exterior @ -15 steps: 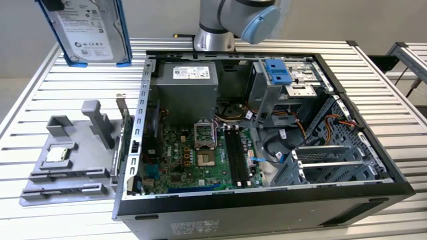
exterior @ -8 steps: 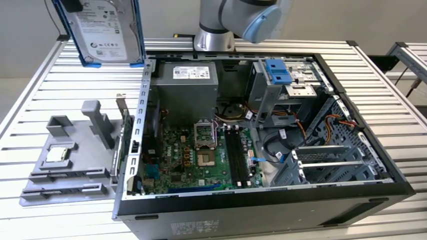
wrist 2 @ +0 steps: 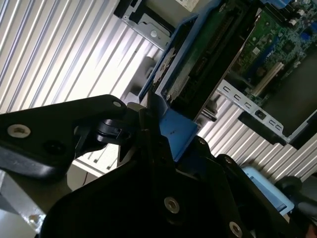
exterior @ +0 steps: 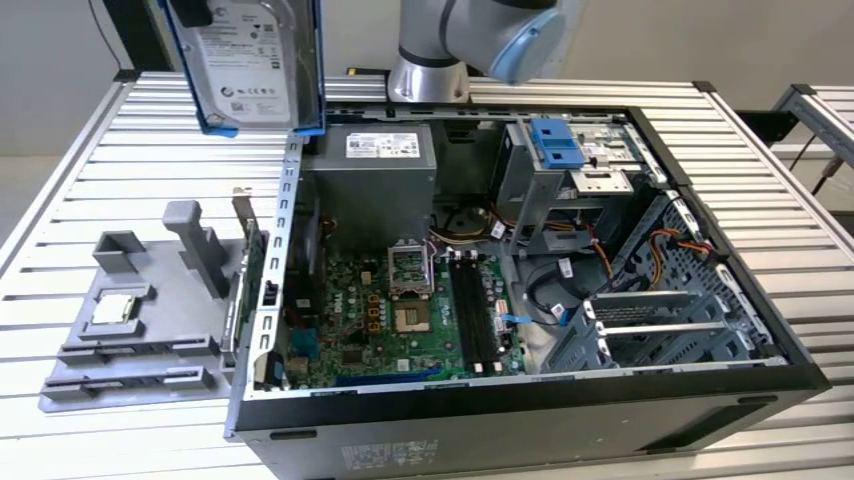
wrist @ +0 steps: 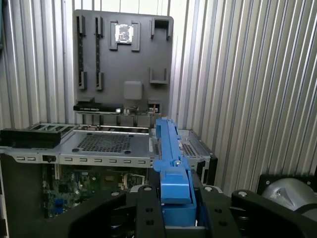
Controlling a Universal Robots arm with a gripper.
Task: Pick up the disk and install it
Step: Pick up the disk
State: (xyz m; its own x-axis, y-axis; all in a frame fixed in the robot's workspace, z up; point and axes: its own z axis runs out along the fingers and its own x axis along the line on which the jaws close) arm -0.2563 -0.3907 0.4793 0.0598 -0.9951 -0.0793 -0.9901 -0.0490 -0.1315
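Note:
The disk (exterior: pixel 247 60), a silver-grey drive with a white label in a blue rail bracket, hangs upright in the air above the back corner of the open computer case (exterior: pixel 534 400), at the exterior view's left. In the first wrist view my gripper (wrist: pixel 177 198) is shut on the disk's blue bracket (wrist: pixel 168 153), with a black finger (wrist: pixel 146 201) on each side. The second wrist view shows the disk's dark underside (wrist 2: pixel 198 64) and blue rail (wrist 2: pixel 176 131) clamped in the gripper (wrist 2: pixel 153 124), above the slatted table.
The case lies open on the slatted metal table (exterior: pixel 747 130), showing the motherboard (exterior: pixel 400 310), power supply (exterior: pixel 380 150) and a drive cage with a blue latch (exterior: pixel 554 140). A grey fixture tray (exterior: pixel 134 370) with a small silver chip (exterior: pixel 114 308) sits at the exterior view's left.

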